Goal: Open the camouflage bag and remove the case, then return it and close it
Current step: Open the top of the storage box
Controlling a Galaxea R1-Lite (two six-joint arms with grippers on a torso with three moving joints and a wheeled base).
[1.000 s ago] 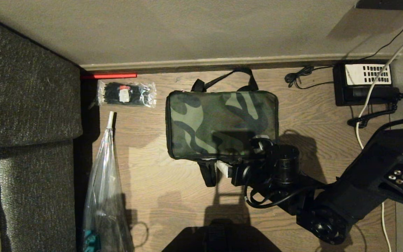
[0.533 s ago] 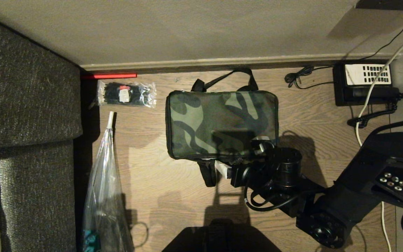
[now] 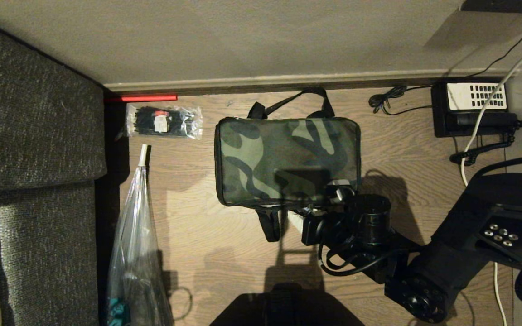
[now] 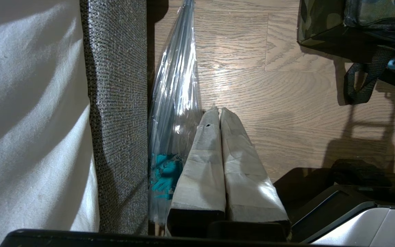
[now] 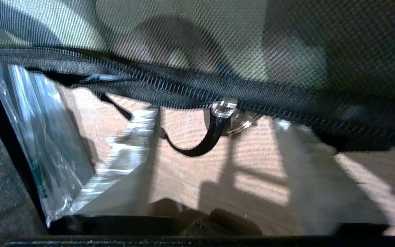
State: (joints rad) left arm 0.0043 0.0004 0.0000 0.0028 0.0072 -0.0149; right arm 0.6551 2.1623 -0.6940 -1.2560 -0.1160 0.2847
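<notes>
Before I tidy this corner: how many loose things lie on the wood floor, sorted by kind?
Bags: 1, the camouflage bag
Umbrellas: 1
Packets of black ties: 1
Telephones: 1
Red sticks: 1
Total: 5

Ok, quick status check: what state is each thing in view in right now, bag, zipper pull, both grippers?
camouflage bag: partly unzipped, flat on the floor.
zipper pull: hangs free between the right gripper's fingers, not pinched.
right gripper: at the bag's near edge, fingers apart around the pull.
left gripper: parked off to the side, fingers together, empty.
clear umbrella: lying along the sofa.
</notes>
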